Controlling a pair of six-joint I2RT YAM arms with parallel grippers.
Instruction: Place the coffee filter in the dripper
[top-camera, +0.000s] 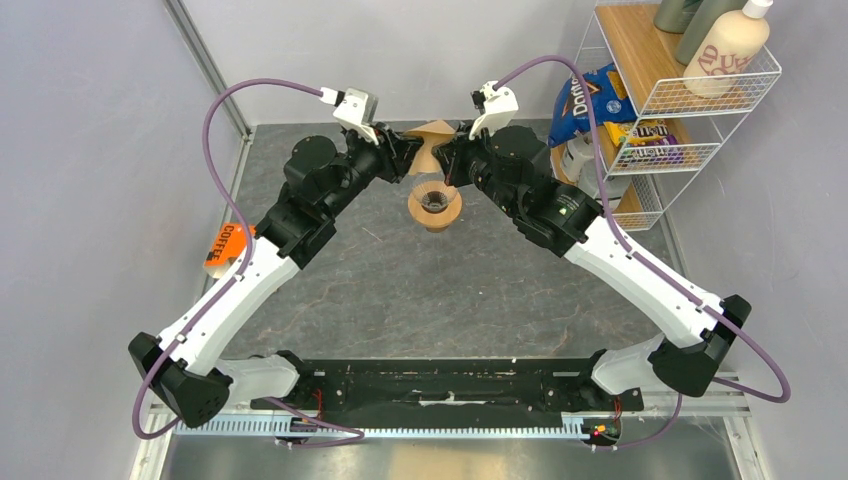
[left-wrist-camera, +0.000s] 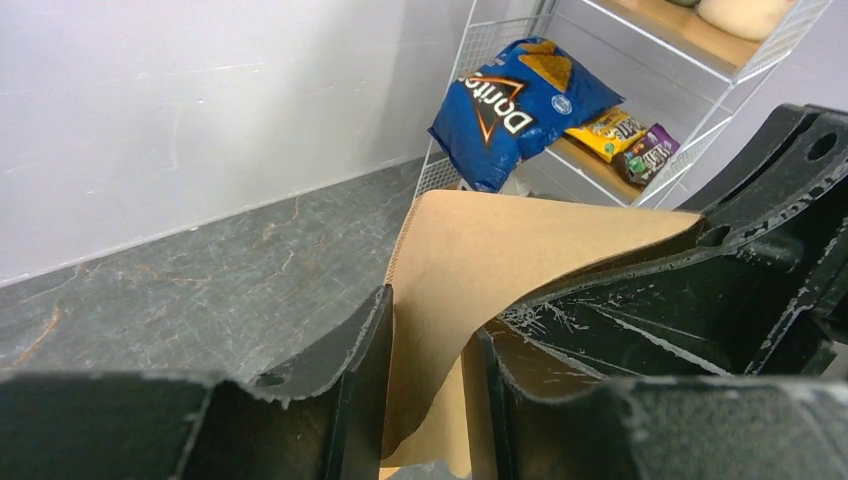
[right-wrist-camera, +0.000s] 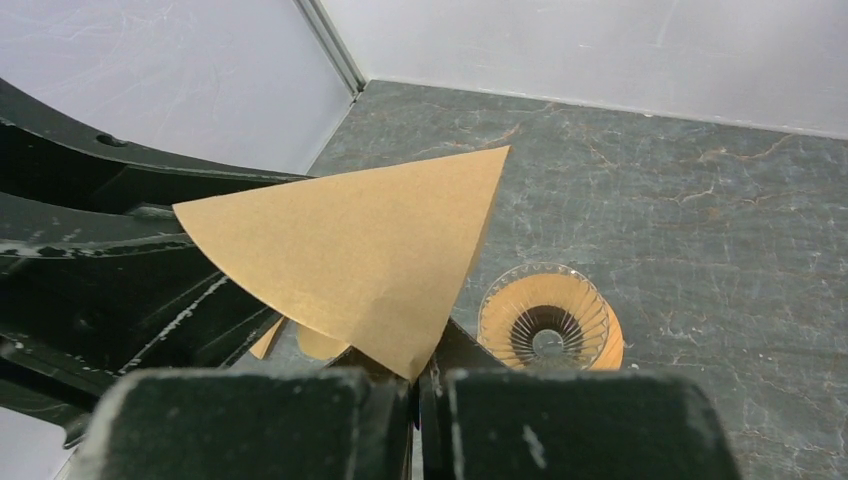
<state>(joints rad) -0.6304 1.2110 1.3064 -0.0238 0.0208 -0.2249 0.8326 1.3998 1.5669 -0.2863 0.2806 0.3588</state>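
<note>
Both arms reach to the far middle of the table (top-camera: 400, 290), a dark, stone-look slab veined with paler lines, and their black claws meet over it.

The coffee filter (right-wrist-camera: 350, 250) hangs in the air between them. It is thin, matte tan paper, folded flat into a fan with one curved edge and a sharp point. The right gripper (right-wrist-camera: 415, 385) pinches a corner at the end of the curved edge, its two blocky fingers pressed nearly together on the paper.

The left gripper (left-wrist-camera: 435, 330) comes in from the other side. The paper runs down between its scuffed, scratched fingers (left-wrist-camera: 345, 370), which stand a little apart. From the left wrist view I cannot tell whether they press on it or only flank it.

The dripper (right-wrist-camera: 548, 325) sits on the table just nearer than the raised filter and apart from it. It is a clear ribbed glass cone in a round, light wooden collar.

An orange packet (top-camera: 230, 245) lies at the table's left edge, half under the left arm. On the right stands a white wire shelf (top-camera: 720, 95) with wooden boards, holding a glossy blue chip bag (left-wrist-camera: 515, 100) and a cream bottle (top-camera: 735, 45).
</note>
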